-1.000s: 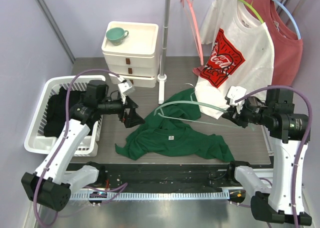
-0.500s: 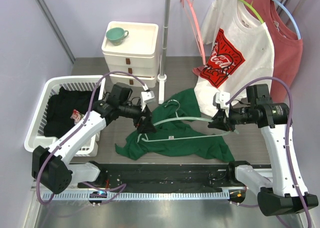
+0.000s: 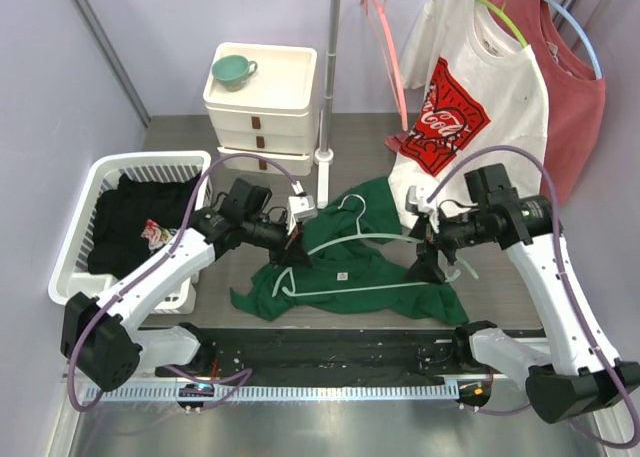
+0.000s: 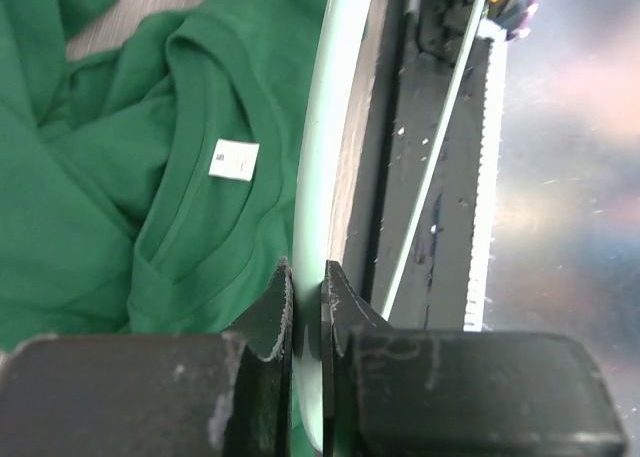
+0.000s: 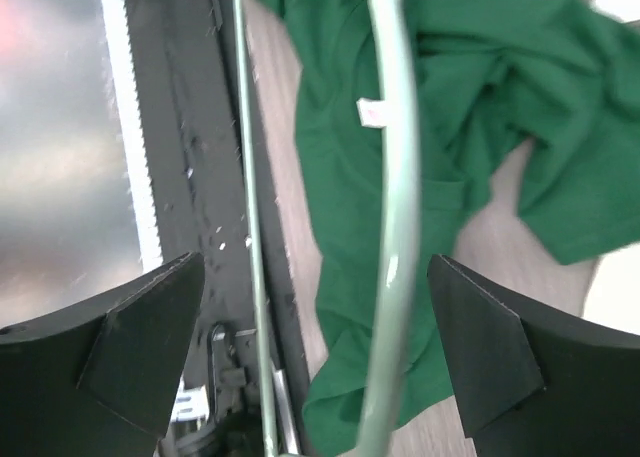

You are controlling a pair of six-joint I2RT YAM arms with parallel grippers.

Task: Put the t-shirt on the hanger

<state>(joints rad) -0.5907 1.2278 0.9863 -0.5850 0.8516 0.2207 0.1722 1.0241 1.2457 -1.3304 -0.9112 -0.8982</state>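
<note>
The dark green t-shirt (image 3: 395,299) lies crumpled on the table, its white neck label (image 3: 341,275) facing up. The pale mint hanger (image 3: 380,240) is held above it, silver hook (image 3: 350,203) toward the back. My left gripper (image 3: 295,250) is shut on the hanger's left arm; the left wrist view shows the mint arm (image 4: 335,107) pinched between the jaws of that gripper (image 4: 307,295), beside the t-shirt's (image 4: 120,197) collar. My right gripper (image 3: 430,262) stands open around the hanger's right end. In the right wrist view of that gripper (image 5: 315,262), the hanger's arm (image 5: 397,207) runs untouched between the fingers.
At the left, a white basket (image 3: 150,161) holds dark clothes. At the back stand a white drawer unit (image 3: 262,112) with a teal cup (image 3: 233,70) and a rack pole (image 3: 327,87). A pink hanger (image 3: 385,47), a white printed shirt (image 3: 505,107) and a faded red shirt (image 3: 578,102) hang there.
My left gripper moved right and closed on the hanger's left arm. My right gripper let go of the hanger's right end and opened. The hanger came down toward the near side over the t-shirt.
</note>
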